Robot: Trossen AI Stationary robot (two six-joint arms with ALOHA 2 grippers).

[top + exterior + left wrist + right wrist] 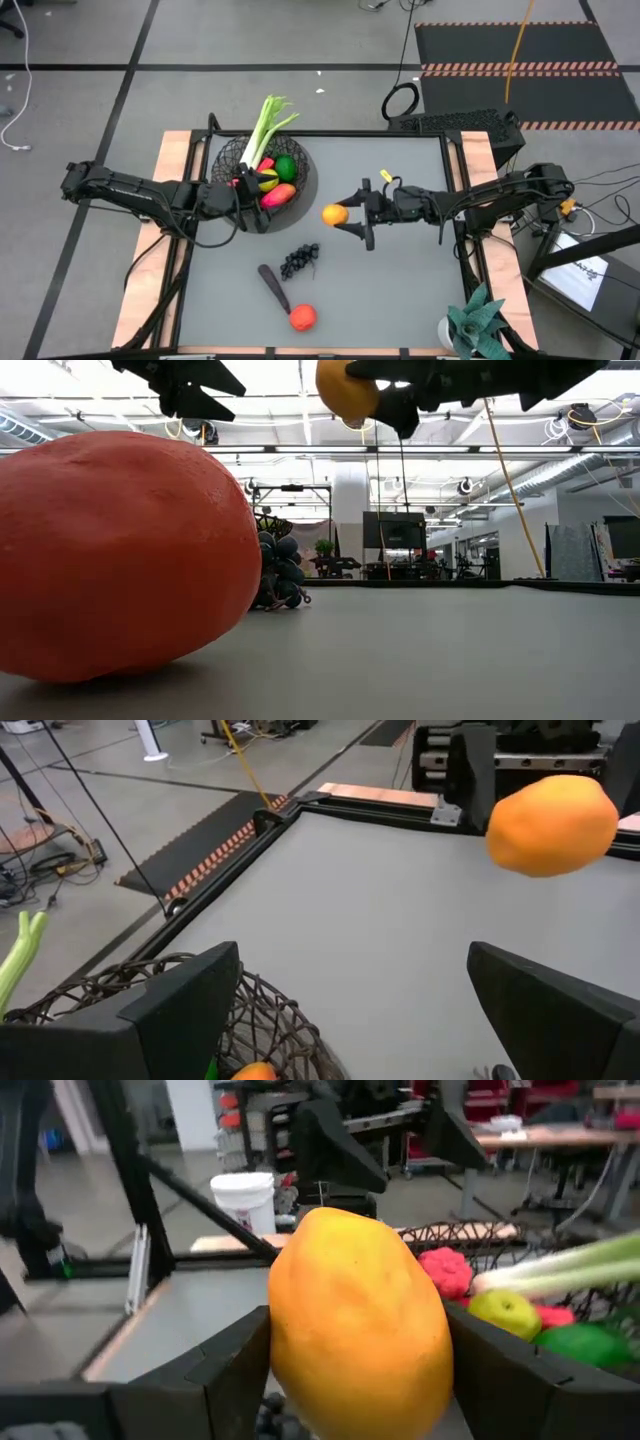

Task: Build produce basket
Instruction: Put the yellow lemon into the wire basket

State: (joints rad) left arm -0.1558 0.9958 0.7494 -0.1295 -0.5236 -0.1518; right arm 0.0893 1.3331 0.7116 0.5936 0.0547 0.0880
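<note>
Your right hand pinches the orange mid-frame, above the tabletop.
Your left hand hangs spread beside the basket.

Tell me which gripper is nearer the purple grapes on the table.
Right. The right gripper, clamped on the orange fruit, hangs just beyond the purple grapes. The open left gripper sits farther off, at the black wire basket.

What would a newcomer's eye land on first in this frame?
The orange held up off the table in the right gripper, just right of the basket. Next, the basket at the table's back left, leek sticking out, with the open left gripper over its near rim.
</note>
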